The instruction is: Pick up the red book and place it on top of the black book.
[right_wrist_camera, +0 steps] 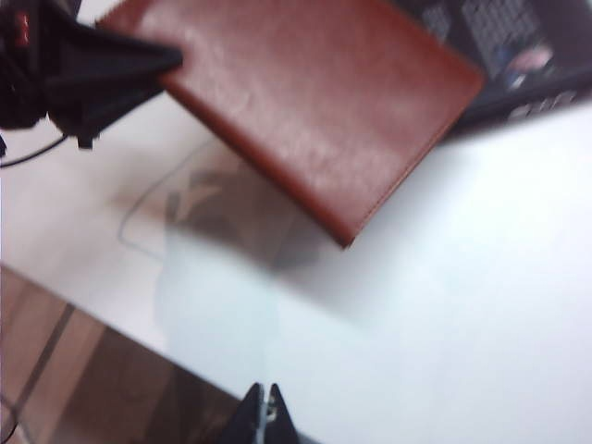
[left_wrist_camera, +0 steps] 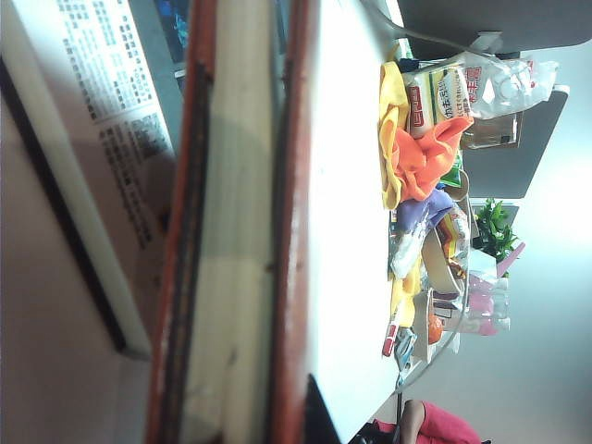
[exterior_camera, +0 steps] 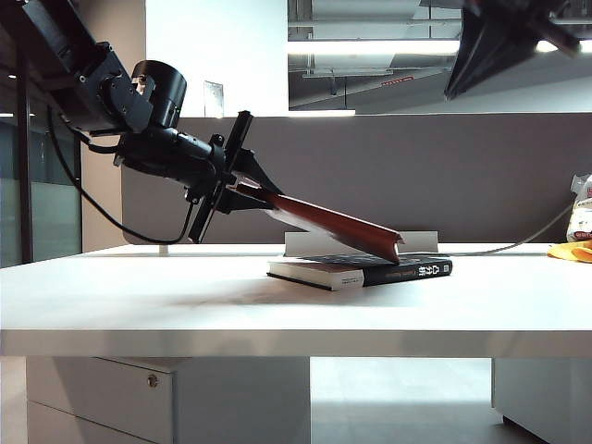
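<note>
You are past the pickup and well into the placing. The red book (exterior_camera: 328, 220) is off the table (exterior_camera: 139, 287), clamped at one edge by the left gripper (exterior_camera: 242, 190), whose fingers pinch its covers. It slopes down from that grip, and its far lower corner sits at, or just above, the top of the black book (exterior_camera: 370, 268) (from the exterior view you cannot tell whether they quite touch). The black book lies flat on the table, spine with white characters facing the camera.

What is left, by my judgement: bring the red book level over the black one, set it down squarely and let go.

The left arm reaches in from the left of the exterior view, forearm angled downward, wrist turned so the fingers lie nearly in line with the book's slope. The left wrist view looks straight along the red book's pale page edges (left_wrist_camera: 231, 231).

The right gripper (right_wrist_camera: 265, 412) hangs high above the table, well apart from both books, looking down on the red cover (right_wrist_camera: 314, 102); its fingertips are pressed together and carry nothing.
</note>
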Tool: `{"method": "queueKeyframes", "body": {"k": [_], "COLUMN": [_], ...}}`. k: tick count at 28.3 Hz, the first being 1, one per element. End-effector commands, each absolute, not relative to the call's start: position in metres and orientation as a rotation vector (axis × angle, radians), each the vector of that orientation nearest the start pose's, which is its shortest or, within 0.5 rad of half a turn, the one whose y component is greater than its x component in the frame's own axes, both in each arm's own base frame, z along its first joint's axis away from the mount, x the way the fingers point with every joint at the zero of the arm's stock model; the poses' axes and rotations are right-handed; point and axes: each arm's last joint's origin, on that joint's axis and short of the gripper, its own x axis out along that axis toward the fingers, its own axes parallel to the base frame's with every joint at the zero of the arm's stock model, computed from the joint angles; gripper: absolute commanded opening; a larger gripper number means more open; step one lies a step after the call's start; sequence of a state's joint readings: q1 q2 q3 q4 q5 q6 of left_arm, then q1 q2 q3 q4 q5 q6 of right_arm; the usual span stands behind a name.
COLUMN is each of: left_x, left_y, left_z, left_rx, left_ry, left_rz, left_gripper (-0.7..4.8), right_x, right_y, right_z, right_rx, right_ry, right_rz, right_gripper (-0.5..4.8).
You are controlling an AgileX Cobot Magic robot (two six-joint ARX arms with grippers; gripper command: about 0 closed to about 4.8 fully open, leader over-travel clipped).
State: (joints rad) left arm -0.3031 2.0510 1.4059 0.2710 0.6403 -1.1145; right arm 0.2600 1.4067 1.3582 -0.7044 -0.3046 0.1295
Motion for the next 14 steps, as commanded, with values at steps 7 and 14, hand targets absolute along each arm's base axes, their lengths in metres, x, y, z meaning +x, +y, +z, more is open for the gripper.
{"method": "queueKeyframes", "body": {"k": [7, 14], "left_x": [0.447, 0.455], "left_y": [-0.164, -0.172], "left_z": [0.217, 0.208], "left_rx": [-1.069, -1.069], "left_ry": [0.828, 0.856], "left_rz": [-0.673, -0.661], "left_gripper": [-0.06, -0.06], "right_x": [0.285, 0.286], "right_y": [0.081, 0.082], "right_z": [0.379, 0.377], "right_rx": [0.023, 0.022], "right_ry": [0.623, 0.630], "right_rz": [0.404, 0.408], "right_gripper": [-0.06, -0.06]}}
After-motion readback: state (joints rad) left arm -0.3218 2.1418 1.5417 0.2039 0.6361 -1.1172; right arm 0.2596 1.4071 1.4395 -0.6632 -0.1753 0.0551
